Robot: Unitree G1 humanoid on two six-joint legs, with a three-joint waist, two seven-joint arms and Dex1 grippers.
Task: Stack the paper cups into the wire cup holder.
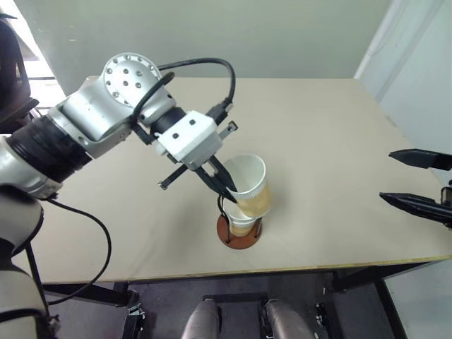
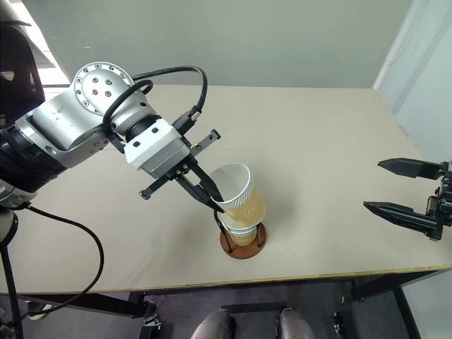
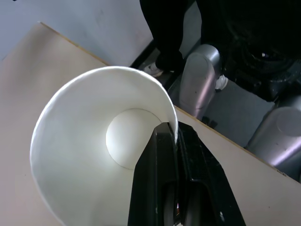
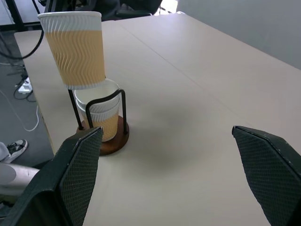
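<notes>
Head views: a pale counter (image 1: 318,141) carried the wire cup holder (image 1: 239,233), a reddish-brown disc with black wire loops, near the front edge. Paper cups (image 1: 241,220) sat nested inside it; how many could not be told. The left gripper (image 1: 224,185) had its jaws pressed together on the rim of a further cup (image 2: 237,194), one finger inside and one outside. That held cup hung tilted just above the nested ones, its foot at their rim; whether it touched them could not be told. The right gripper (image 2: 395,187) stood well apart at the counter's right edge, jaws spread, holding nothing.

Left wrist view: this one looked straight into the held cup, white wall and round white bottom, nothing in it. The black fingers (image 3: 160,174) pinched its rim.

Right wrist view: this one gave the side of the held cup, a white band at the rim over a tan, wavy-ribbed wall. The cups in the holder stood between the wire loops.

No brand, label or writing could be read on any item.
</notes>
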